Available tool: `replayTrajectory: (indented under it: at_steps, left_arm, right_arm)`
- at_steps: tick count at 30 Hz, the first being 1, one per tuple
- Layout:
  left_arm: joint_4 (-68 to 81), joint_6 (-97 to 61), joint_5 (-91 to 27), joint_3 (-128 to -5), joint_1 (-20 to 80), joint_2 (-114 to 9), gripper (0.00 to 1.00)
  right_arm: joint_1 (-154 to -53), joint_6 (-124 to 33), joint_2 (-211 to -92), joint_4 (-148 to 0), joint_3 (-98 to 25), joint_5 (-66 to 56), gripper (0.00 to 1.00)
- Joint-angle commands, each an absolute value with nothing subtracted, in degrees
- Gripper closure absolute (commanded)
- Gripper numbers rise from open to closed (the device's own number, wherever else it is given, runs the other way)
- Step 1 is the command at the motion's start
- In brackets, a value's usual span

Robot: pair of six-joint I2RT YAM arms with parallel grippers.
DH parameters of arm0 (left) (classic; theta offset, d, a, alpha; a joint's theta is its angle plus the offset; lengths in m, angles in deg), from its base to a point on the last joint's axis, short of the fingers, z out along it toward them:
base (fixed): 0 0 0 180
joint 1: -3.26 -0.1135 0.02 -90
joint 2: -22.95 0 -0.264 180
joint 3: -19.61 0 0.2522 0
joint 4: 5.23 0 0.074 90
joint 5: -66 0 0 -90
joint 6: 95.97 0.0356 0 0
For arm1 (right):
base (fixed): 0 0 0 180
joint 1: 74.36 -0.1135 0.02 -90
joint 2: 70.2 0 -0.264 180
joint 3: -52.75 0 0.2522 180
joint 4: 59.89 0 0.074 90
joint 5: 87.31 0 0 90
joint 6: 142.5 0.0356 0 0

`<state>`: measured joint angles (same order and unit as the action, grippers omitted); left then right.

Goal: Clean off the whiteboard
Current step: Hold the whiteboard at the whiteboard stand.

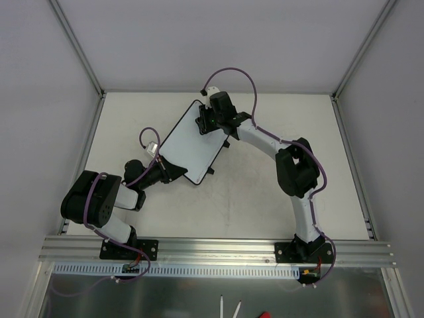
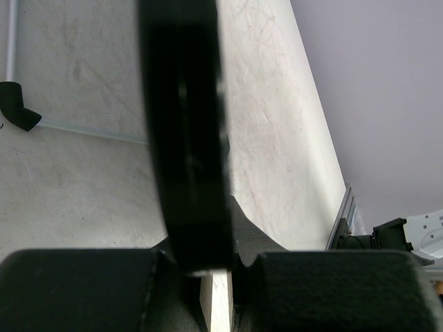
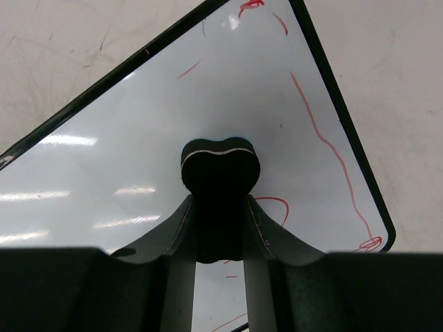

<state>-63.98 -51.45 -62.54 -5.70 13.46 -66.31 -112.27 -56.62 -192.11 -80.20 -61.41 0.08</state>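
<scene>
The whiteboard point(image 1: 189, 146) lies slanted on the table's left-centre, a white face inside a thin black rim. In the right wrist view the whiteboard point(image 3: 124, 131) carries red scribbles point(image 3: 325, 142) along its right side and near corner. My right gripper point(image 1: 204, 124) is over the board's far corner, shut on a black bone-shaped eraser point(image 3: 220, 176) whose end rests against the white face; the right gripper point(image 3: 220, 232) clamps its waist. My left gripper point(image 1: 173, 171) is shut on the board's near-left edge. In the left wrist view that edge is a thick dark band point(image 2: 183, 138) between the jaws of the left gripper point(image 2: 208, 266).
An aluminium rail point(image 1: 218, 250) runs along the near edge with both arm bases bolted to it. Grey enclosure walls and corner posts point(image 1: 79, 50) bound the table on three sides. The right arm's base point(image 2: 391, 235) shows at the far right of the left wrist view.
</scene>
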Motion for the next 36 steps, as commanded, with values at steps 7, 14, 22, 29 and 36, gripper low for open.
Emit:
replayTrajectory:
  at_steps: [7, 14, 22, 29, 36]
  left_arm:
    - [-82.2, -50.2, -66.8, -7.7, 14.9, -65.9, 1.0]
    - [-81.8, -49.9, -66.8, -7.5, 15.0, -65.6, 1.0]
    - [-81.6, -49.8, -66.9, -7.7, 15.0, -65.6, 1.0]
    - [-81.5, -49.7, -66.9, -7.5, 15.1, -65.3, 1.0]
    - [-81.5, -49.7, -66.8, -7.5, 15.1, -65.4, 1.0]
  right_arm:
    - [-115.0, -58.4, -190.1, -74.8, -53.2, -0.6, 1.0]
    - [-113.5, -55.2, -192.5, -74.9, -52.5, 0.2, 1.0]
    - [-110.8, -50.0, -193.3, -78.2, -50.9, 6.2, 1.0]
    - [-108.6, -45.6, -192.1, -79.8, -47.8, 9.0, 1.0]
    - [-106.7, -41.4, -193.6, -83.7, -48.5, 8.9, 1.0]
